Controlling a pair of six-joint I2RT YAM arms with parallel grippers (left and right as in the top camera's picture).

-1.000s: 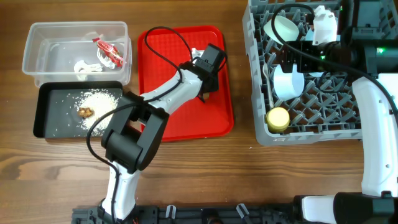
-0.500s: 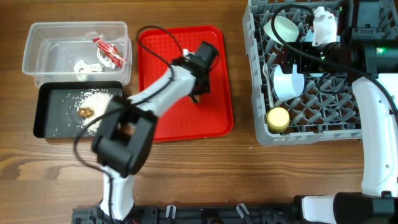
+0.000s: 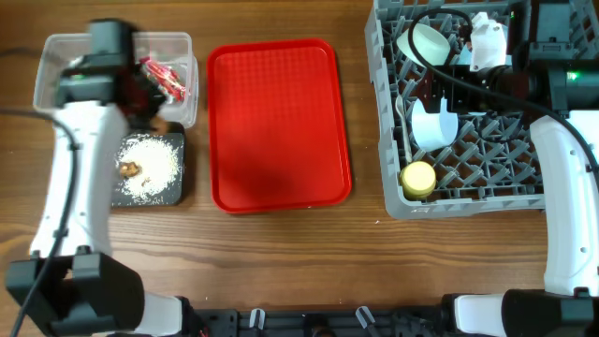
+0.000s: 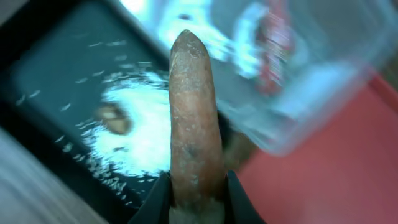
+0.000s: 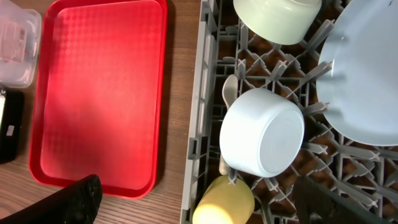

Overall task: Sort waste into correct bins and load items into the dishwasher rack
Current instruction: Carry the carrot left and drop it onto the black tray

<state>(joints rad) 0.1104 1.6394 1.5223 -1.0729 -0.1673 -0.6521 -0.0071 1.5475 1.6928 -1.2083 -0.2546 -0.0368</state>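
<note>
Clamping orange-brown carrot-like stick (image 4: 193,112), left end effector (image 4: 196,198) over black tray (image 4: 56,81) — right end effector (image 5: 202,200) spread wide, empty

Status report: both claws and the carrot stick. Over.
Left claw shut on carrot stick, over black tray beside clear tub. Right claw open, empty, above dishwasher rack. Nothing seen blocking the drop.

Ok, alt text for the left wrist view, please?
The left gripper holds an orange-brown carrot-like stick, tip pointing up-frame, over a black tray with whitish crumbs and a brown lump. Blurred beyond: a clear tub with a red wrapper, and a red tray.
</note>
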